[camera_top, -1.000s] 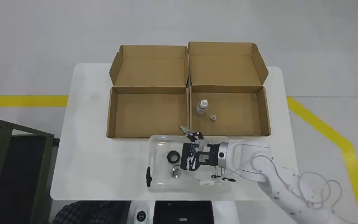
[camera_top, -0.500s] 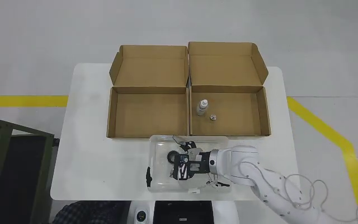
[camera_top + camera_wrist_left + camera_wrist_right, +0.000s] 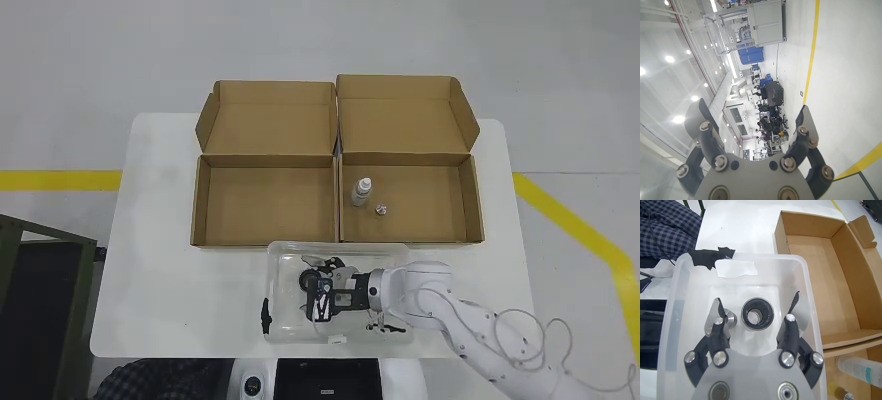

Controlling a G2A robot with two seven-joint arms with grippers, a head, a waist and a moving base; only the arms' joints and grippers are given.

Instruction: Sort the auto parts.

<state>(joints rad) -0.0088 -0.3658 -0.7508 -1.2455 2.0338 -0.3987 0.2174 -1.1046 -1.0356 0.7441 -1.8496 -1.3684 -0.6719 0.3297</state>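
Observation:
A clear plastic bin [image 3: 395, 254] stands at the table's near edge. In it lie a black ring-shaped part [image 3: 757, 316] and a small silver cylinder [image 3: 730, 319]. My right gripper [image 3: 757, 297] is above the bin [image 3: 806, 275], open, with the black ring below and ahead of its fingers and untouched; one finger [image 3: 720, 308] partly hides the silver cylinder. From above, the right gripper [image 3: 322, 295] sits over the bin's left half. My left gripper [image 3: 753, 109] is open and holds nothing, pointing away at the room.
Two open cardboard boxes stand side by side behind the bin. The left box [image 3: 264, 205] holds nothing. The right box [image 3: 420, 205] holds a white bottle [image 3: 361, 189] and a small metal part [image 3: 381, 209]. Black tape [image 3: 266, 317] marks the bin's left rim.
My right gripper has moved left across the bin and slightly toward the near edge, ending over the black ring. The boxes and their contents have not moved.

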